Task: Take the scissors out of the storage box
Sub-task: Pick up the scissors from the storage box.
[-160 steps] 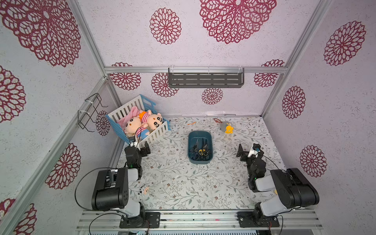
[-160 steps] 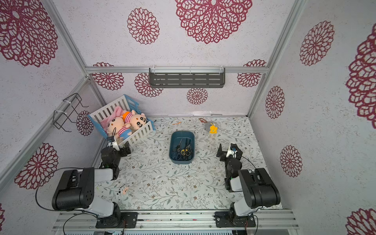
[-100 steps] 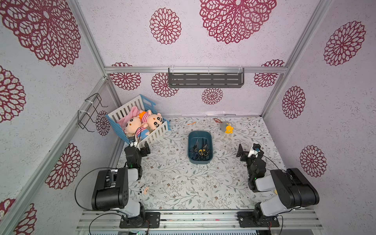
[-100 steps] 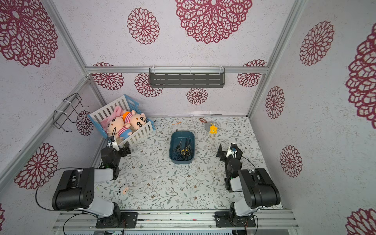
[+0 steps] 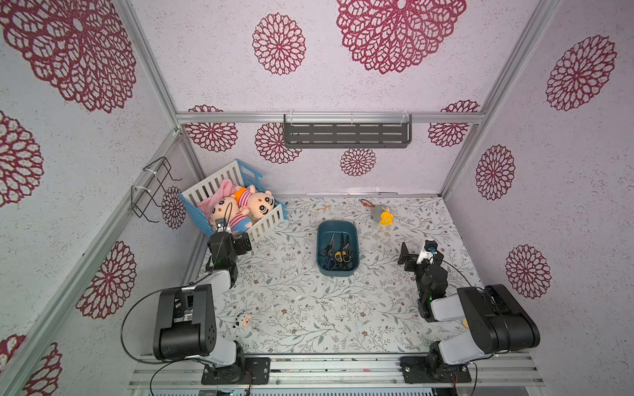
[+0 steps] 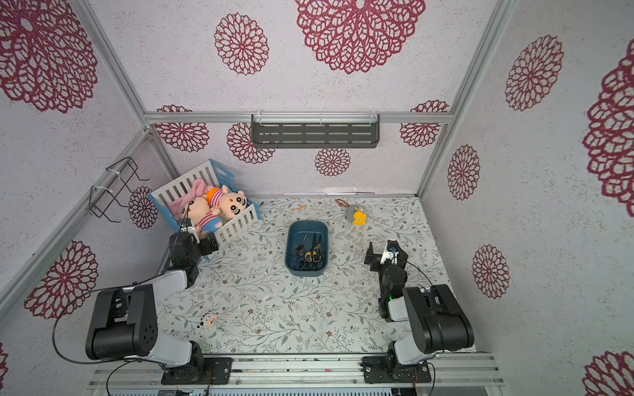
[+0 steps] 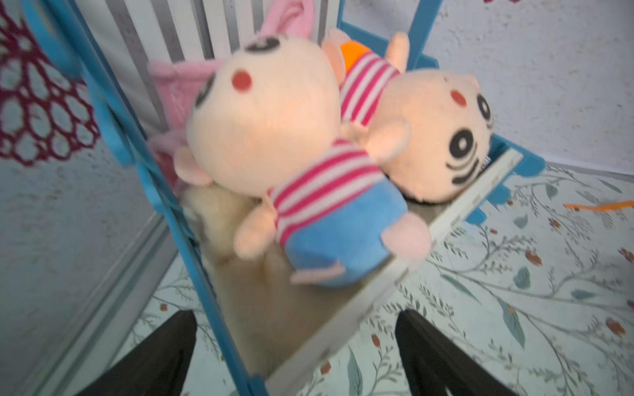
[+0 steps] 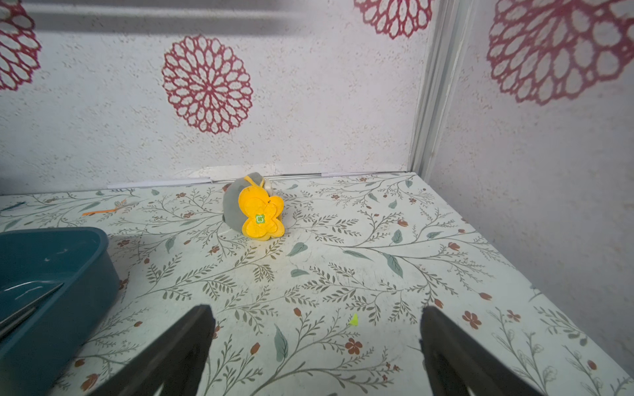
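The dark teal storage box (image 5: 338, 271) (image 6: 306, 271) stands mid-table, and its wall shows in the right wrist view (image 8: 68, 274). Several scissors (image 5: 338, 254) (image 6: 308, 255) lie inside it, mostly black-handled, one with yellow on the handles. A steel blade (image 8: 31, 298) shows in the right wrist view. My left gripper (image 5: 235, 244) (image 6: 202, 245) (image 7: 295, 315) hangs open and empty at the table's left, far from the box. My right gripper (image 5: 417, 253) (image 6: 380, 255) (image 8: 317, 310) is open and empty over bare table, to the right of the box.
A white-and-blue slatted crate (image 5: 269, 224) (image 7: 343, 329) with plush dolls (image 5: 240, 209) sits just ahead of the left gripper. A grey-and-yellow toy (image 5: 382, 216) (image 8: 255, 209) lies behind the box, and a small cow toy (image 5: 242, 320) near the front left. A grey shelf (image 5: 346, 135) hangs on the back wall.
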Controlling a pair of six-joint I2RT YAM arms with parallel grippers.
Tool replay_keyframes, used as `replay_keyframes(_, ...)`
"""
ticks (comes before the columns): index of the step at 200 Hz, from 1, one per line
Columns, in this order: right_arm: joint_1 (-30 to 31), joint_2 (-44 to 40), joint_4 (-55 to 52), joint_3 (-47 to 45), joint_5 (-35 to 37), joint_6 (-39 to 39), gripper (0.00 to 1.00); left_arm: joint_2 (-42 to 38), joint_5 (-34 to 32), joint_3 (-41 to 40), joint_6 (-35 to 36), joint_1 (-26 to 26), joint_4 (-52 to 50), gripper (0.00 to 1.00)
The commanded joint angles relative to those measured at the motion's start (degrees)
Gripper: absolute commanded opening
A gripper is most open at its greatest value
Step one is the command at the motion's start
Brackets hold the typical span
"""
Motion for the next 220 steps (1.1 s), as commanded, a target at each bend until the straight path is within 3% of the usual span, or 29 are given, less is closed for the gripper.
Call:
replay_keyframes(1, 1.47, -6.99, -19.21, 11.15, 0.69, -1.84, 0.99, -7.35, -7.38, 6.02, 0.0, -3.46, -19.56, 0.97)
replay_keyframes(22, 4.96, -8.5, -33.92, 20.39, 2.26, -2.5, 0.99, -11.2, -8.05, 12.11, -4.87, -7.53, -29.95, 0.98)
replay_keyframes(45, 9.82, -7.79, -44.71, 28.44, 2.89, 0.21, 0.99, -10.23, -14.76, 19.58, -6.57, -18.36, -39.53, 0.99)
replay_keyframes(85, 16.16, -3.92, -59.28, 37.66, -0.02, 12.04, 0.99, 3.13, -12.78, 35.61, -20.41, -33.02, -54.48, 0.94)
replay_keyframes(124, 17.91, -0.07, -70.31, 42.58, -1.86, 19.42, 0.97, 16.06, -6.3, 45.76, -27.23, -44.06, -55.99, 0.81)
replay_keyframes(148, 17.81, 0.07, -76.07, 43.73, 0.96, 20.67, 0.97, 22.81, -0.51, 49.87, -30.32, -47.68, -54.35, 0.68)
replay_keyframes(166, 17.61, -0.23, -78.38, 44.06, 1.88, 20.69, 0.97, 26.64, -1.17, 54.1, -31.55, -49.52, -55.38, 0.63)
replay_keyframes(220, 15.69, -1.73, -80.9, 43.77, 2.52, 20.26, 0.99, 38.34, 2.68, 63.28, -36.38, -49.42, -59.18, 0.4)
